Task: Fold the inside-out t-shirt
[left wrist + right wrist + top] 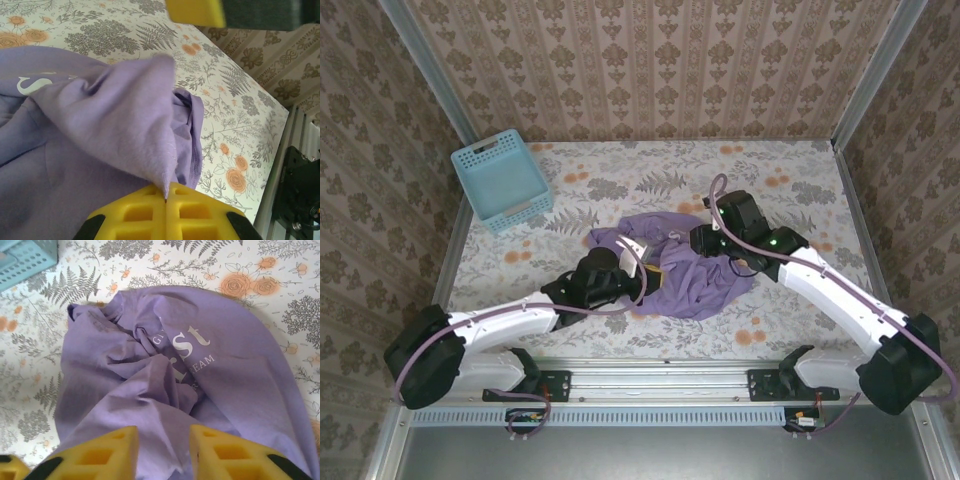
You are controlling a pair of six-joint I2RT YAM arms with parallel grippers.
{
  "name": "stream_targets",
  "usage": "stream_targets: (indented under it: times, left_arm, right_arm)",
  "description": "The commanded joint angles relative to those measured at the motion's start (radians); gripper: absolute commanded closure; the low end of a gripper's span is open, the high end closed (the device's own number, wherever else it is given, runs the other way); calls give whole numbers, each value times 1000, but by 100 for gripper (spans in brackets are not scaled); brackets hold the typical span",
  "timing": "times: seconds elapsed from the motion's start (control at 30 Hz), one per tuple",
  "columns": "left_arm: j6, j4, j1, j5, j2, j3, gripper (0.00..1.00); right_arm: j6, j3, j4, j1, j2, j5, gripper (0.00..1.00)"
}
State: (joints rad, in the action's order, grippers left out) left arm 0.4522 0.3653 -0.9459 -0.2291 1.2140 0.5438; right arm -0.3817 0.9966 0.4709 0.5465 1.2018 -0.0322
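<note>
The inside-out t-shirt lies crumpled in a lavender heap at the middle of the table, with white lettering showing on one face. My left gripper is over the heap's middle, shut on a pinched peak of the t-shirt; the cloth runs into the seam between the yellow pads. My right gripper hovers over the heap's far side. Its yellow fingers stand apart, open, with a loose ridge of the t-shirt lying between and below them.
A light-blue lattice basket stands at the table's back left corner, and its corner shows in the right wrist view. Floral tablecloth surrounds the heap. A metal rail runs along the near edge.
</note>
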Motion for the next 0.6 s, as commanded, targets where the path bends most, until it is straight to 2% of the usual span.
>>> stream_targets:
  times: [0.0,0.13,0.3,0.57]
  left_arm:
    - [45,52,27,-16,9,-34,100]
    - [60,35,48,9,32,-40,100]
    - [78,34,49,31,62,-52,100]
    - [94,37,51,63,67,-79,99]
  right_arm:
    - [-31,-47,22,42,-75,-9,62]
    - [-118,-138,-56,135,-96,-80,65]
    - [-199,-194,-166,237,-2,-99,66]
    - [-255,-158,-251,246,183,-55,69]
